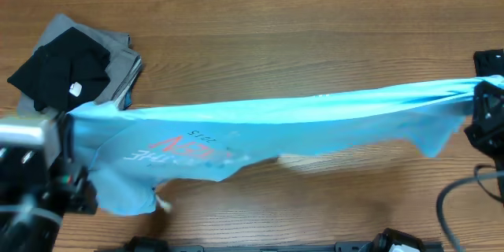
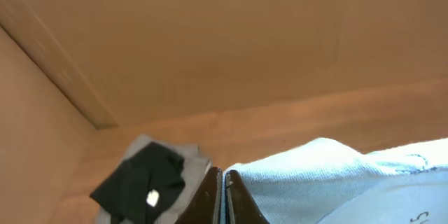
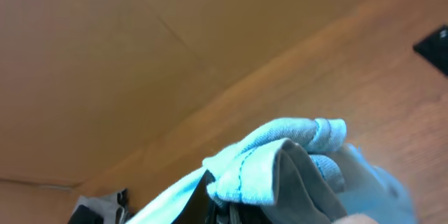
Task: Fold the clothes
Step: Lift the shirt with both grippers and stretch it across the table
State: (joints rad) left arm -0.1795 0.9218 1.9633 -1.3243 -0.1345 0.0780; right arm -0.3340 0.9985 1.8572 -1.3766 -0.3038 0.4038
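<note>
Left pincer [image 2: 224, 197]: you have it clamped tight on the left end of the T-shirt [image 1: 276, 122].
Right pincer [image 1: 482, 109]: closed on the bunched right end.
T-shirt: stretched between your two arms over the desk [image 1: 276, 16], lettering showing near the left.
Other clothes [image 1: 75, 67]: black and grey pile, far-left on the desk.

Light was even, warm and fairly bright over the wooden table [image 1: 276, 16], without glare; shadows were faint and soft-edged; the overhead view was smeared near the table's front left corner; lettering on the T-shirt [image 1: 315, 114] looked fuzzy; both wrist views were soft, the nearest cloth out of focus.
</note>
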